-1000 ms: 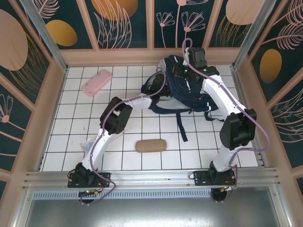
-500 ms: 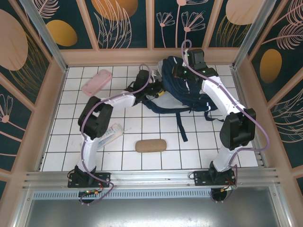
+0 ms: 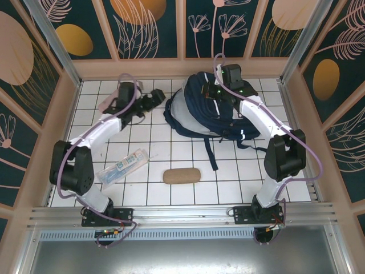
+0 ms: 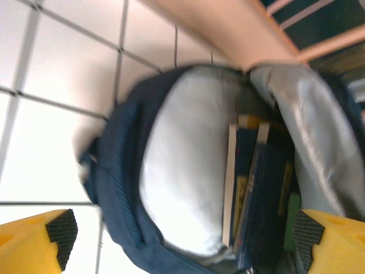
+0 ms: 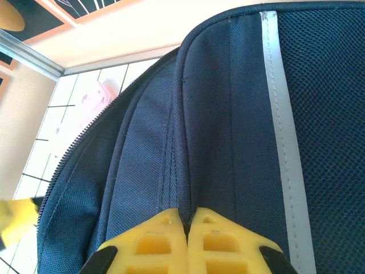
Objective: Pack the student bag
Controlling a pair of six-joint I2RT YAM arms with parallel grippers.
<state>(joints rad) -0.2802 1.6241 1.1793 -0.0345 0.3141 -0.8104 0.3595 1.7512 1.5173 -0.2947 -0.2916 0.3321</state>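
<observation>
The student bag point(image 3: 225, 123) is lying on the white tiled worktop point(image 3: 171, 151), its mouth gaping open. The right claw point(image 3: 219, 91) is sitting on top of the bag, its yellow fingers point(image 5: 165, 240) pressing together on a raised fold of the navy fabric. The left claw point(image 3: 157, 98) is hovering just left of the bag's mouth, its jaws standing wide apart and gripping nothing. Through the left wrist camera the bag's grey lining is showing, with books point(image 4: 251, 171) standing on edge inside the bag. A pink case point(image 5: 97, 100) is lying well to the left of the bag. A brown pouch point(image 3: 181, 176) and a clear packet point(image 3: 122, 165) are lying on the bag's near side, both apart from it.
</observation>
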